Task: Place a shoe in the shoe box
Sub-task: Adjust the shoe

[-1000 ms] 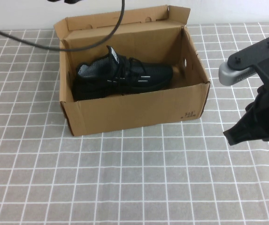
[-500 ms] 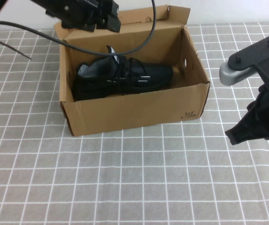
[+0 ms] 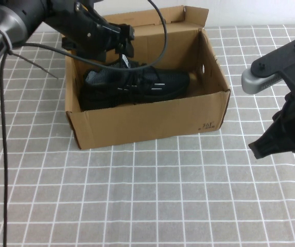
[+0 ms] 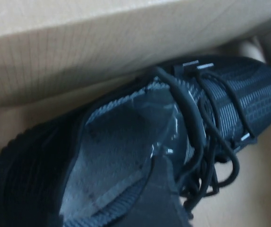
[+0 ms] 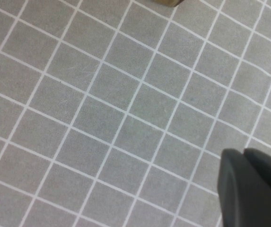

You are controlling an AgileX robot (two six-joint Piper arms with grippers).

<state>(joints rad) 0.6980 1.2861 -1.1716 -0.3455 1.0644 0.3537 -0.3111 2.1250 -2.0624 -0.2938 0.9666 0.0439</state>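
The shoe (image 3: 134, 82) lies inside the shoe box (image 3: 147, 121) — my left end effector (image 3: 125, 45) hovers above, finger spread indiscernible; my right end effector (image 3: 264, 146), closed, mid-right.

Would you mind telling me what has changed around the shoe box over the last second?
The left gripper has come into view from the far left and dropped toward the heel end of the shoe, holding nothing. The shoe lies as before inside the shoe box. The right gripper stays parked to the box's right, jaws shut.

The black knit shoe (image 3: 134, 82) lies upright (toe rightward) inside the open brown shoe box (image 3: 147, 121) — lid flap raised.
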